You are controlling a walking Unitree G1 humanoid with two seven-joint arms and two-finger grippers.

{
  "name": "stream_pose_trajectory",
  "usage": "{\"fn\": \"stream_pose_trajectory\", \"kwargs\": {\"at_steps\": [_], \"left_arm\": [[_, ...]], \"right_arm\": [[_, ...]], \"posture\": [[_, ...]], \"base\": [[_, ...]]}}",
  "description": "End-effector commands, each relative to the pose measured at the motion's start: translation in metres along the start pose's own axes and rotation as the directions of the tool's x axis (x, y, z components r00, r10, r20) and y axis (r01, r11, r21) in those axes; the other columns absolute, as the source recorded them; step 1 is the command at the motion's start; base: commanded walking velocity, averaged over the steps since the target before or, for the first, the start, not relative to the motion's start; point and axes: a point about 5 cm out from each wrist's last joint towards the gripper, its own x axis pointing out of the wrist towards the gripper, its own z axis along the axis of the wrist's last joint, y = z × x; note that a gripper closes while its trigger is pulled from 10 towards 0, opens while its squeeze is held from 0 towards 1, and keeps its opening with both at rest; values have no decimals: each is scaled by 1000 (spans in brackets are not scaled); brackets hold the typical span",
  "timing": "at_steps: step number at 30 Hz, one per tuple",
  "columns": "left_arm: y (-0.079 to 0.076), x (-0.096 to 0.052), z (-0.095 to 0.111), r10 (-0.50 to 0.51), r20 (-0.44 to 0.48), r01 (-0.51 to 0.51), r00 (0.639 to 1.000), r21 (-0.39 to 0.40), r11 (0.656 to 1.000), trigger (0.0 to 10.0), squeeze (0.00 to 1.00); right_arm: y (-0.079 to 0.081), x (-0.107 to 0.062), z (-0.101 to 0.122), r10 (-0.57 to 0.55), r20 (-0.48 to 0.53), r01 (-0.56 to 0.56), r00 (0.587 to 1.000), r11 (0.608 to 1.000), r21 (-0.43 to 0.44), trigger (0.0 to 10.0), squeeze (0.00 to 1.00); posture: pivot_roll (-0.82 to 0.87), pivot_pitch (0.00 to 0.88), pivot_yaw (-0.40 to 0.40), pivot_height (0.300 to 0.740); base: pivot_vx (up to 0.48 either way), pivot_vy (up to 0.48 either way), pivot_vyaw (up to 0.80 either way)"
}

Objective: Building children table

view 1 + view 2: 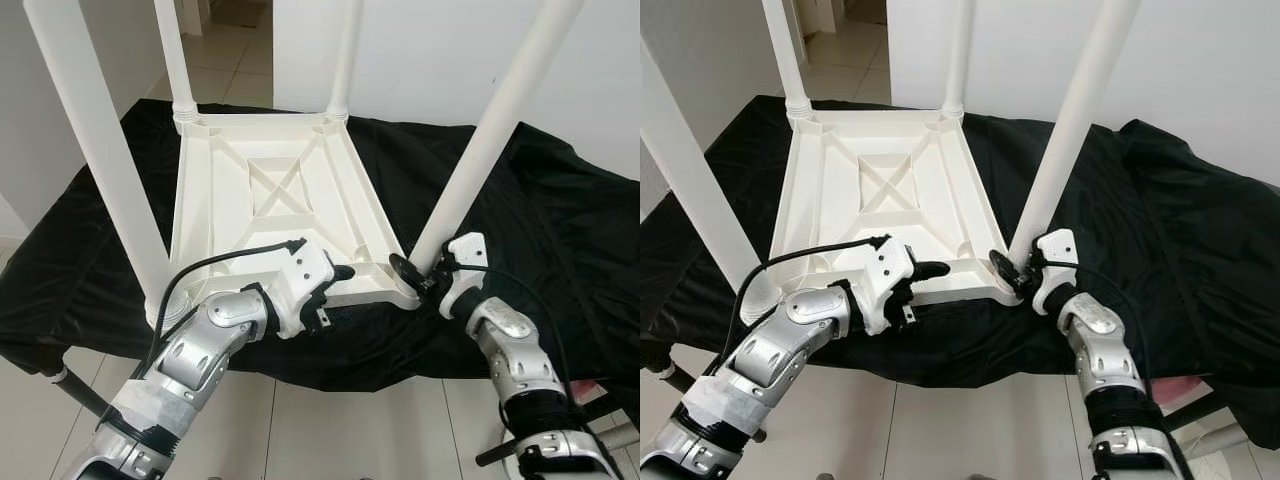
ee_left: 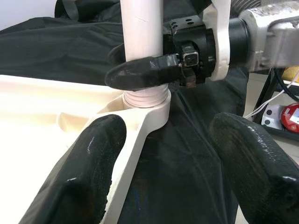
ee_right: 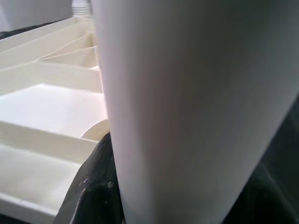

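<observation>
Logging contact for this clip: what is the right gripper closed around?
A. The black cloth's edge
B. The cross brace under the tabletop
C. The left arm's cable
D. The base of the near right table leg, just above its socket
D: the right gripper wraps its black fingers around the white leg just above the corner socket of the upturned tabletop, while the left gripper stands open nearby.
</observation>
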Motion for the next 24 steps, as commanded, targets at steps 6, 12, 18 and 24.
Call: {"fn": "stream_pose_trajectory", "kwargs": {"at_steps": [6, 12, 18, 24], "left_arm": [[-6, 1, -2, -51, -17, 51, 999, -4, 999, 10000, 0], [-5, 1, -2, -52, -17, 52, 999, -4, 999, 10000, 0], [-7, 2, -1, -50, -14, 50, 999, -7, 999, 10000, 0], [-8, 0, -3, -46, -17, 45, 999, -11, 999, 10000, 0]], "right_arm": [[15, -4, -14, -244, -63, 249, 968, 965, 80, 10000, 0], [27, -2, -16, -382, -81, 389, 921, 914, 112, 10000, 0], [51, 10, -8, -469, -73, 474, 880, 866, 159, 10000, 0], [49, 7, 0, -452, -33, 451, 891, 875, 177, 10000, 302]], "posture": [[-25, 0, -40, 740], [-24, 0, -42, 740], [-12, 0, -56, 740], [-3, 0, -66, 740]], "base": [[0, 0, 0], [0, 0, 0], [0, 0, 0], [0, 0, 0]]}}
